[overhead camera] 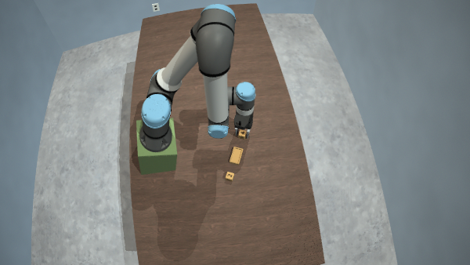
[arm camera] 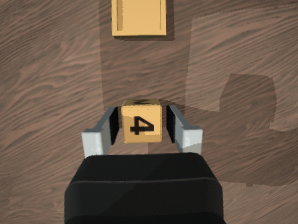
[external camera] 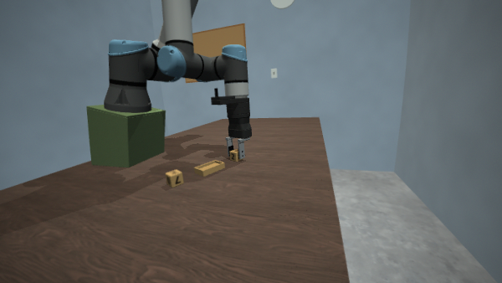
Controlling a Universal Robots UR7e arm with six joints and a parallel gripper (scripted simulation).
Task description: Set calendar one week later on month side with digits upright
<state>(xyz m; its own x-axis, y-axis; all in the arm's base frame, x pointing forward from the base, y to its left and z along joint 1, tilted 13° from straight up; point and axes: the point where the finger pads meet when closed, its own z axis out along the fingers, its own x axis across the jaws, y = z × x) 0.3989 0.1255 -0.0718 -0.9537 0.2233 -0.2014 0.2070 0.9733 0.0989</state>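
My gripper (arm camera: pixel 142 117) is open and low over the table, with its fingers on either side of a wooden cube (arm camera: pixel 141 124) whose top face shows a 4. A small gap shows on each side of the cube. The gripper (external camera: pixel 235 154) and this cube (external camera: pixel 234 156) also show in the exterior view, with the cube standing on the table. A second cube (external camera: pixel 174 177) (overhead camera: pixel 229 176) stands on the table past the tray, showing a 7 on its side and a 2 on top.
The arm's base stands on a green block (overhead camera: pixel 157 149) at the table's left edge. The table's right edge (external camera: pixel 335 201) drops to a grey floor.
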